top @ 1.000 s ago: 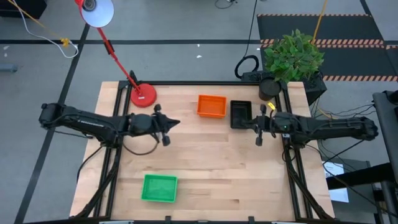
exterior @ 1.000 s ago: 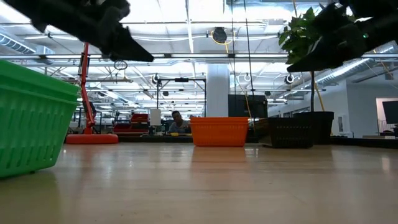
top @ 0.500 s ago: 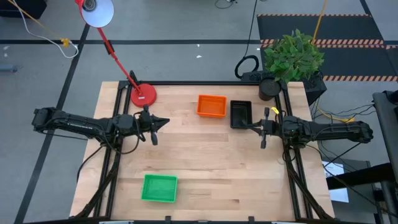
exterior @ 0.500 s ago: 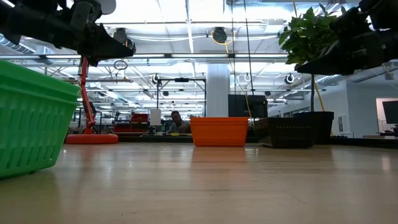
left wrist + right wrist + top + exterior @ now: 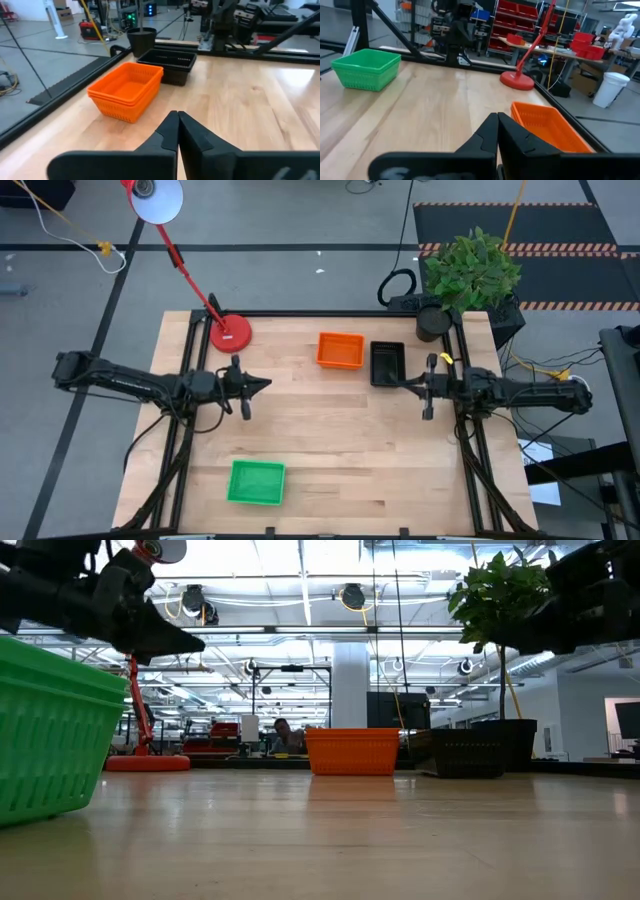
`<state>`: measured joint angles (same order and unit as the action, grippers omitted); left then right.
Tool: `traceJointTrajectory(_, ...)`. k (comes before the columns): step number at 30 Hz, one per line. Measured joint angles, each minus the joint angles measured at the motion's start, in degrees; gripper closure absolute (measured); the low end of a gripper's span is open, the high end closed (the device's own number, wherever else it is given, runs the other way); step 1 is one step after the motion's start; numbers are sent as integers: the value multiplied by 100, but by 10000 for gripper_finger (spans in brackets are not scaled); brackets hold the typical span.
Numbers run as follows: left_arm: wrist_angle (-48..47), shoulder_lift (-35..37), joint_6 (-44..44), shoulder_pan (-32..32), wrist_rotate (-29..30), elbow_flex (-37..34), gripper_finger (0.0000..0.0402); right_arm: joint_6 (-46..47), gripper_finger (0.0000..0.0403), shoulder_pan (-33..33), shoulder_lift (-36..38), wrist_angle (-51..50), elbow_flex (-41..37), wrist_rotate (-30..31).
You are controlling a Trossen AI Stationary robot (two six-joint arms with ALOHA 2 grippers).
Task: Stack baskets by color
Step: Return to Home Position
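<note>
The left gripper (image 5: 258, 383), fingers pressed together on nothing, is hovering near the 9 o'clock side of the pale wooden table (image 5: 330, 440). The right gripper (image 5: 412, 384), likewise pinched and empty, is hanging at 3 o'clock. The orange mesh-sided plastic baskets (image 5: 340, 350) are sitting nested at 12 o'clock, the black mesh plastic baskets (image 5: 387, 363) just beside them toward 1 o'clock, and the green mesh plastic baskets (image 5: 256, 482) well apart at 7 o'clock. All are looking light, thin-walled and probably springy, so pinching one rim mid-wall is seeming the safest hold.

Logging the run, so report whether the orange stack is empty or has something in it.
Empty. The left wrist view looks down into the orange stack and shows only its bare orange floor and mesh walls; the high view shows the same.
</note>
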<state>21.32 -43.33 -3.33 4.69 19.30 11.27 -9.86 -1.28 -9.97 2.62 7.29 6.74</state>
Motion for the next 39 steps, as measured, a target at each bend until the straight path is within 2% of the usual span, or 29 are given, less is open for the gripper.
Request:
traceJointTrajectory(7, 921, -4, 130, 197, -2, -631, 387, -31, 401, 0, 120, 15, -131, 44)
traceJointTrajectory(12, 1243, -2, 136, 287, 1, -875, 398, 13, 401, 0, 332, -124, -131, 46)
traceJointTrajectory(16, 1356, -4, 158, 334, 1, -968, 392, 24, 401, 0, 595, -290, -142, 48)
traceJointTrajectory(21, 1622, -3, 168, 334, 9, -1076, 389, 47, 401, 0, 903, -110, -492, -4)
traceJointTrajectory(25, 1644, -4, 166, 334, 9, -1073, 398, 15, 401, -21, 960, -34, -601, -87)
traceJointTrajectory(30, 1630, 37, 152, 334, 9, -1073, 387, 16, 401, -20, 981, -82, -606, -98)
traceJointTrajectory(36, 1604, 188, 219, 334, 10, -1073, 398, 17, 402, -20, 985, -93, -597, 44)
traceJointTrajectory(39, 1500, 226, 218, 334, 9, -1073, 392, 101, 402, -20, 985, -97, -601, 44)
